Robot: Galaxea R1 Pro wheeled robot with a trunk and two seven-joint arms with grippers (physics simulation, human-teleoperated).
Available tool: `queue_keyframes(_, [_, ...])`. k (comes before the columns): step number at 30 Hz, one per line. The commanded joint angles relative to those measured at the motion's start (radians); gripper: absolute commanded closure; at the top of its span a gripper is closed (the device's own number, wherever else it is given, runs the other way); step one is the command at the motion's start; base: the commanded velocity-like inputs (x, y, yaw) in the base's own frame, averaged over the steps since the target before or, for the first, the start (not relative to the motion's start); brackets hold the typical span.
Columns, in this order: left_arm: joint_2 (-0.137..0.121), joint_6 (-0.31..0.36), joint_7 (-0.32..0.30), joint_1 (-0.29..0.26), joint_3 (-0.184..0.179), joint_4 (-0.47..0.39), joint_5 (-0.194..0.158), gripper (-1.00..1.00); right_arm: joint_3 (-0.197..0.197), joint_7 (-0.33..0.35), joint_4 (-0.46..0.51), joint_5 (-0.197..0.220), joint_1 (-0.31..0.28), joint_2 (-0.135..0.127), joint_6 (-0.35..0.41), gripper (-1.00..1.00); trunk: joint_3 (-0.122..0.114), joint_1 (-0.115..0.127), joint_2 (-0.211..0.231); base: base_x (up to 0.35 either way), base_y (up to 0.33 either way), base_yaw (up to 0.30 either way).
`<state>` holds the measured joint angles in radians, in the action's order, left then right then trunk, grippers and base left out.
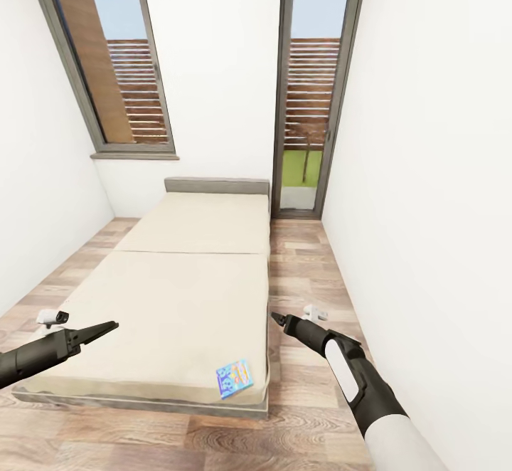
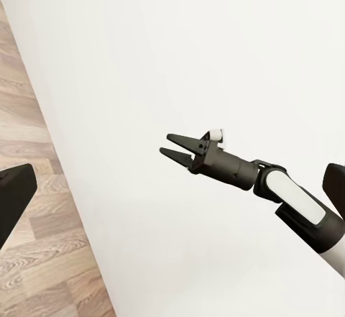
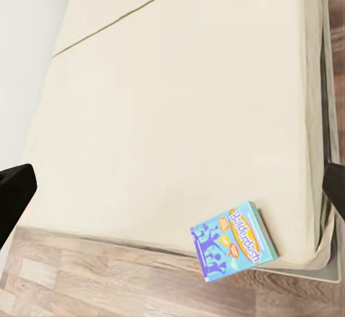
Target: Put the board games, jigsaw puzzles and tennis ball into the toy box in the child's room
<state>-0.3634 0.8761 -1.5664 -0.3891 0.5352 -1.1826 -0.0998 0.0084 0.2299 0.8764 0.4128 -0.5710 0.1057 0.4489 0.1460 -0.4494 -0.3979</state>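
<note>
Head view: a large low bed (image 1: 178, 300) with a plain cream mattress and a grey padded frame stands lengthwise on a wood-plank floor (image 1: 306, 272) between two white walls (image 1: 427, 172). Its grey headboard meets the far wall, below a dark-framed window (image 1: 107, 58) and beside a tall, narrow glazed door (image 1: 313, 87); both openings show slatted wooden fencing outside.

A flat rectangular blue board game (image 1: 234, 378) with a bright cartoon cover lies face up on the mattress, at the near corner on the robot's right, close to the mattress edges and turned at a slight angle to them. The right wrist view shows the same box (image 3: 233, 241) near the foot corner, with floor planks just beyond the frame.

The left gripper (image 1: 107, 328), dark and tapered, is held over the near left edge of the bed; its fingers are spread wide open and carry nothing. The right gripper (image 1: 274, 317) is held above the floor strip beside the right edge of the bed, well apart from the blue box. The left wrist view shows this right gripper (image 2: 167, 144) against the white wall, its two fingers slightly parted at the tips with nothing between them.
</note>
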Motion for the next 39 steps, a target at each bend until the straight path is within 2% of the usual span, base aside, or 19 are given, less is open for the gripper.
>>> queue_keyframes(1, [0.000, 0.011, -0.004, -0.001, 0.000, 0.000, 0.001, -1.00, -0.001, 0.000, 0.001, 0.004, -0.001, 0.000, 0.005, -1.00, 0.002, -0.001, -0.002, 0.012, -0.011, 0.000])
queue_keyframes(12, [0.000, 0.011, -0.004, -0.001, 0.000, 0.000, 0.000, -1.00, -0.001, 0.000, 0.001, 0.004, -0.001, 0.000, 0.005, -1.00, 0.002, -0.001, -0.002, 0.003, -0.140, 0.000])
queue_keyframes(24, [0.005, 0.011, 0.004, -0.002, -0.013, 0.005, 0.005, -1.00, -0.002, 0.000, 0.001, 0.004, 0.000, 0.000, 0.006, -1.00, 0.002, -0.001, -0.002, 0.000, -0.030, 0.000])
queue_keyframes(26, [0.008, 0.011, 0.027, -0.002, -0.021, 0.017, 0.017, -1.00, -0.003, 0.000, 0.001, 0.004, -0.001, 0.000, 0.006, -1.00, 0.002, -0.001, -0.002, 0.000, -0.003, 0.000])
queue_keyframes(31, [0.014, 0.004, 0.137, -0.005, -0.058, 0.089, 0.074, -1.00, -0.003, -0.001, 0.001, 0.004, -0.001, 0.000, 0.007, -1.00, 0.002, -0.001, -0.002, 0.000, -0.001, 0.000])
queue_keyframes(32, [0.022, -0.010, 0.189, -0.010, -0.071, 0.133, 0.088, -1.00, -0.004, -0.001, 0.001, 0.004, -0.001, 0.000, 0.007, -1.00, 0.002, -0.001, -0.002, 0.000, 0.000, 0.000])
queue_keyframes(35, [0.039, -0.043, 0.274, -0.014, -0.084, 0.206, 0.098, -1.00, -0.004, -0.001, 0.001, 0.004, -0.001, 0.001, 0.007, -1.00, 0.002, -0.001, -0.002, 0.000, 0.000, 0.000])
queue_keyframes(36, [0.052, -0.067, 0.328, -0.016, -0.088, 0.252, 0.102, -1.00, -0.004, -0.001, 0.001, 0.004, -0.001, 0.001, 0.007, -1.00, 0.002, -0.001, -0.002, 0.000, 0.000, 0.000])
queue_keyframes(39, [0.071, -0.097, 0.410, -0.017, -0.093, 0.311, 0.107, -1.00, -0.004, -0.002, 0.001, 0.004, -0.001, 0.003, 0.006, -1.00, 0.002, -0.001, -0.002, 0.000, 0.000, 0.000])
